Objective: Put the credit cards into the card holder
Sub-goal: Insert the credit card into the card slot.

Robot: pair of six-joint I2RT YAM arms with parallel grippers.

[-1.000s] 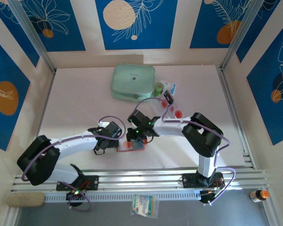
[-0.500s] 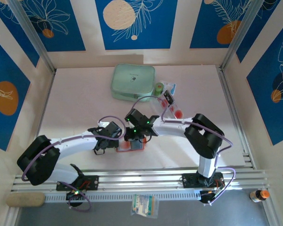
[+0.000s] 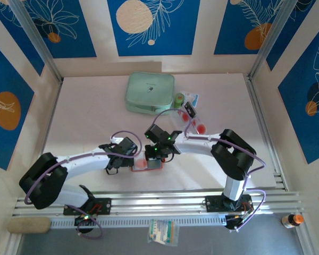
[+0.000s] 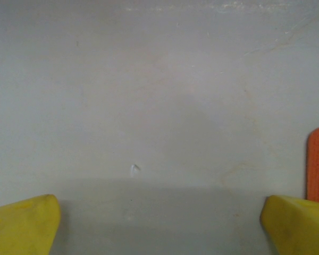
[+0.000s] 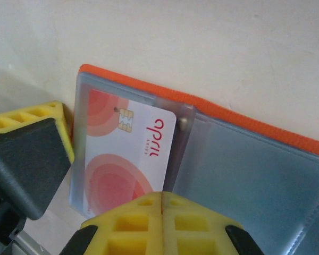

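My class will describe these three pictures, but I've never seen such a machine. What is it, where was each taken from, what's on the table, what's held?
Two robot arms are bolted at a table's near edge. The overhead camera shows the left arm and right arm meeting over a small orange-red folding card holder. Behind lie a mint-green zip case and a clear plastic tray of cards. The other pictures come from cameras on each wrist. The left jaws stand wide open, empty. The right jaws are shut, at the near edge of a pale card with red circles lying in the holder's greyish pocket.
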